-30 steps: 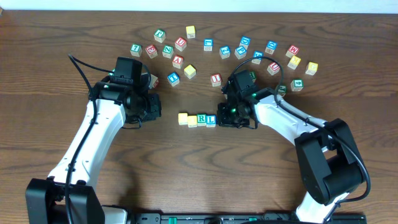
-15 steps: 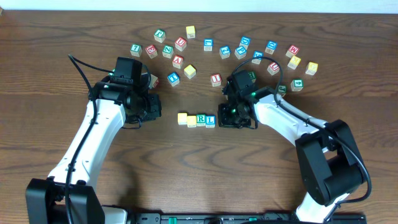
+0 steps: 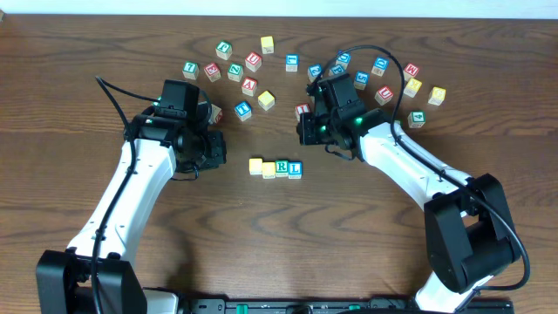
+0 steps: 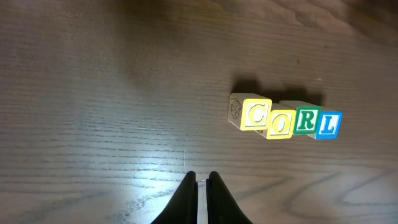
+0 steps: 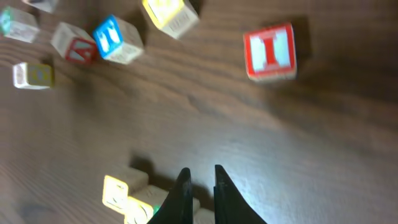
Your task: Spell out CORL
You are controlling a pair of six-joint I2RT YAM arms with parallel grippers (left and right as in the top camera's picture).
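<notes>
– Right arm has drawn back from the L end of the line toward the loose cubes behind it, and the left arm has not stirred. What does the overhead give?
– The CORL row (image 3: 275, 167) lies on the table (image 3: 78, 52) between the two arms, its four cubes touching side to side. The right gripper (image 3: 309, 133) hangs behind the row and to its right, clear of it. The left gripper (image 3: 215, 152) waits off the C end.
– And the left wrist?
– Its fingers are pressed together on nothing. Ahead, the letters read C, O, R, L, though the O (image 4: 280, 125) sits slightly out of line.
– Right wrist?
– Its fingers are all but closed, with nothing between them. A red I cube (image 5: 269, 51) lies ahead, and the row's yellow cubes show low in the frame beside the tips.
– If one cube needs straightening?
– They look like light, stiff wood with smooth faces, hardly fragile. I would pinch across the two free faces, since neighbours block the others. So light a cube would probably slide and push its neighbours.
</notes>
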